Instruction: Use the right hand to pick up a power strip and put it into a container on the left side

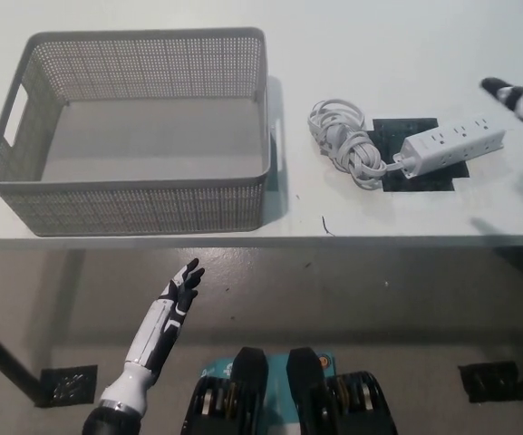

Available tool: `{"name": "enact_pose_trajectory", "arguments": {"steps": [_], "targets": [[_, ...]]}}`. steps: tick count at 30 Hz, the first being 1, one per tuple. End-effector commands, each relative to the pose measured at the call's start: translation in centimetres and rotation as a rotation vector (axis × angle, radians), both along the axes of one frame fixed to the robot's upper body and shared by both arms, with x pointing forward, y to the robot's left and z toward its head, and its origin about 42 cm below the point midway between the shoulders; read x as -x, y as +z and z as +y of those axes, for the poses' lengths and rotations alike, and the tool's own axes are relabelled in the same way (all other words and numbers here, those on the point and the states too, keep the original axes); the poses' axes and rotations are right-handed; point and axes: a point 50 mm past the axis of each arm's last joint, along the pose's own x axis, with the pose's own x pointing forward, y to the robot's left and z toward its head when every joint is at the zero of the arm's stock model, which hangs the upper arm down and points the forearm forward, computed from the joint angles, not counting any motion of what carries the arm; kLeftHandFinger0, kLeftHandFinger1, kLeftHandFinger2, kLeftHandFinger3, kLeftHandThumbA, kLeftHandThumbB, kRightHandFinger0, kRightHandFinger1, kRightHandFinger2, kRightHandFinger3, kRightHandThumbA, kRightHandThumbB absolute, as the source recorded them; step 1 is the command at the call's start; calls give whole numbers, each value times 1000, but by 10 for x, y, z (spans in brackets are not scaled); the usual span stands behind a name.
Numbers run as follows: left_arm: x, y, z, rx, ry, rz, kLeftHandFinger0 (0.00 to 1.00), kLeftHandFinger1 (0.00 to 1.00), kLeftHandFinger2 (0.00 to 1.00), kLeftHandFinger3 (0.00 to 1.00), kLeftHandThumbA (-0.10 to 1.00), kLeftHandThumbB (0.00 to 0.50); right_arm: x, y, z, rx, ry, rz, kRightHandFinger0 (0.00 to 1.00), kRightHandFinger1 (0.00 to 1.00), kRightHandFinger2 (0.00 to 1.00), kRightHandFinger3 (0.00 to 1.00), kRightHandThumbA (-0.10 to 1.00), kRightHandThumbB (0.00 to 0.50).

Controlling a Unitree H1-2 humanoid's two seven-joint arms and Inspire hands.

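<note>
A white power strip point(450, 145) lies on a black mat point(414, 157) at the table's right side, its white cord point(344, 143) coiled to its left. A grey mesh basket point(139, 127) stands empty on the left of the table. Only a black fingertip with a white mark from my right hand point(518, 100) shows at the right edge, just above and to the right of the strip's far end; the remainder is out of frame. My white left hand point(179, 292) rests below the table's front edge, fingers spread and holding nothing.
The table's front edge point(261, 241) runs across the middle of the picture, with floor below it. A small dark mark point(326, 225) lies on the table near the front edge.
</note>
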Motion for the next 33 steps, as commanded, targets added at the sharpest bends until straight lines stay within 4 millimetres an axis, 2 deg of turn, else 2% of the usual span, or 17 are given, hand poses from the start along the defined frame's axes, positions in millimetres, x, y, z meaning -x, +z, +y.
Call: {"name": "enact_pose_trajectory", "arguments": {"steps": [1, 8, 15, 20, 33], "targets": [[-7, 16, 2, -6, -20, -91, 1000, 1000, 1000, 1000, 1000, 199, -22, 15, 11, 107, -19, 33, 1000, 1000, 1000, 1000, 1000, 356], [-5, 15, 0, -5, -25, -90, 1000, 1000, 1000, 1000, 1000, 194, -55, -10, 39, 175, -18, 146, 1000, 1000, 1000, 1000, 1000, 387], [-5, 15, 1, -8, -22, -89, 1000, 1000, 1000, 1000, 1000, 198, -74, -48, 50, 265, -44, 262, 1000, 1000, 1000, 1000, 1000, 381], [-5, 15, 2, -9, -22, -89, 1000, 1000, 1000, 1000, 1000, 191, -83, -65, 56, 307, -58, 329, 1000, 1000, 1000, 1000, 1000, 393], [-5, 15, 2, -5, -23, -90, 1000, 1000, 1000, 1000, 1000, 186, -114, -88, 59, 390, -103, 443, 1000, 1000, 1000, 1000, 1000, 410]]}}
